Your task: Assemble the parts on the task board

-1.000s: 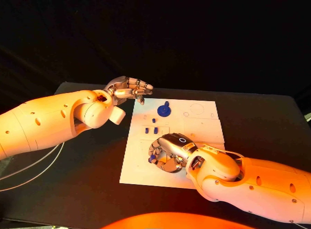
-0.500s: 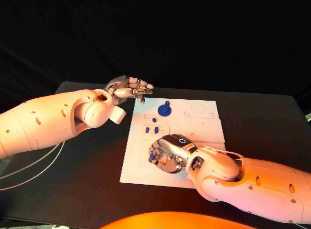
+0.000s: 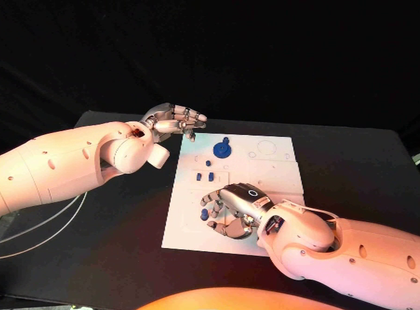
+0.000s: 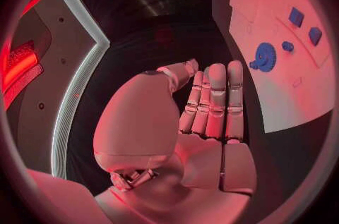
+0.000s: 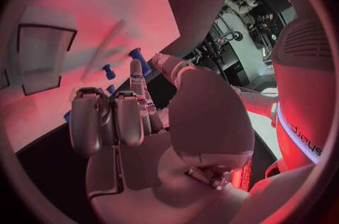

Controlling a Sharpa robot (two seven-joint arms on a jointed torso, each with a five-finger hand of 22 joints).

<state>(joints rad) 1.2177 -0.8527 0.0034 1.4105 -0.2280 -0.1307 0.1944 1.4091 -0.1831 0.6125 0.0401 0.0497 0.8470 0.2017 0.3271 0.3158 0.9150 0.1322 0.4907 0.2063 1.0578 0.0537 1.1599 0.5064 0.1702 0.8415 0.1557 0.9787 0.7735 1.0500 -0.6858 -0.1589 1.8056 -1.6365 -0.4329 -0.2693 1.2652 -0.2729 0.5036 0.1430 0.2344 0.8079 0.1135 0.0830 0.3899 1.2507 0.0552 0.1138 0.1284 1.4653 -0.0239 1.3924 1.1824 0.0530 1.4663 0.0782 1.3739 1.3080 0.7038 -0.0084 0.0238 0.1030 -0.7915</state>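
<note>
Since a second ago the right robot hand [image 3: 230,210] has slid a little to the right over the task board [image 3: 277,169], while the left robot hand [image 3: 177,120] has stayed where it was. From the head camera, the white task board lies in the middle of the black counter [image 3: 359,161], with bare counter on all sides of it. The left robot hand hovers just off the board's far left corner, fingers nearly straight and holding nothing. The right robot hand is over the board's near half, fingers bent down toward it; whether it holds a part cannot be told. A blue gear [image 3: 222,149] sits near the far edge, two small blue blocks [image 3: 204,175] lie side by side at mid-board, and one more blue piece [image 3: 204,213] shows beside the right hand's fingers. The left wrist camera shows what the head view hides: the left palm [image 4: 212,117] with fingers straight and pressed together, nothing in it, and beyond it the gear [image 4: 265,57], a small blue peg [image 4: 287,46] next to it, and the two blocks [image 4: 305,26]. The right wrist camera shows the right hand's fingers [image 5: 113,117] curled close above the board, with three small blue pegs [image 5: 109,71] near their tips.
</note>
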